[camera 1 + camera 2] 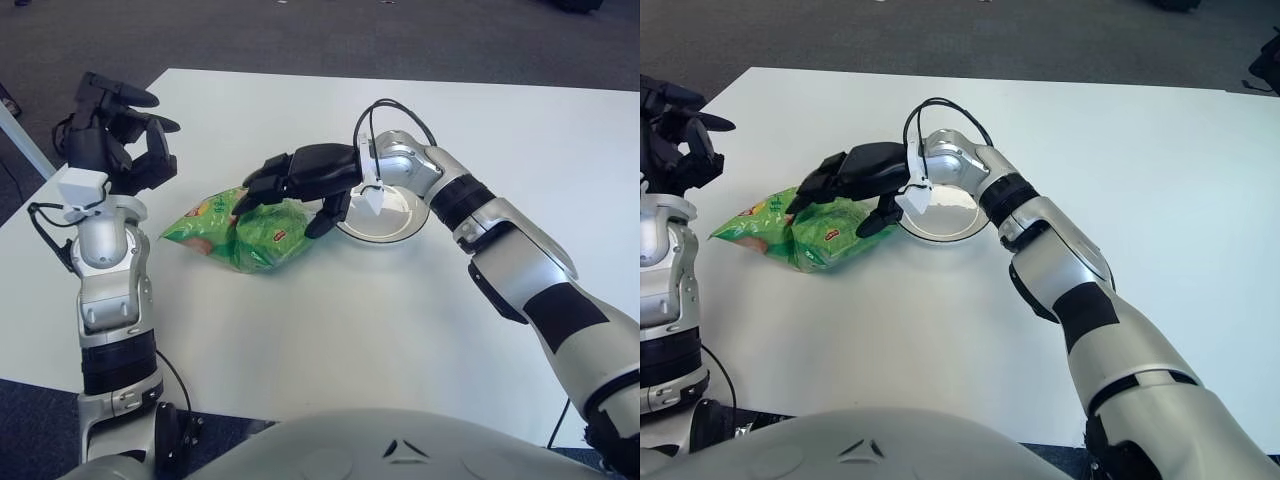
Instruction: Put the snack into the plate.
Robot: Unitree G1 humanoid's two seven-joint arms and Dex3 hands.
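White bench [330, 330], seen from above, with dark carpeted floor [300, 35] beyond its far and left edges. Two items lie directly on the bench surface: a green snack bag [235, 232], lying flat left of centre, and a shallow white plate [385, 215] just beside the bag, on its right.
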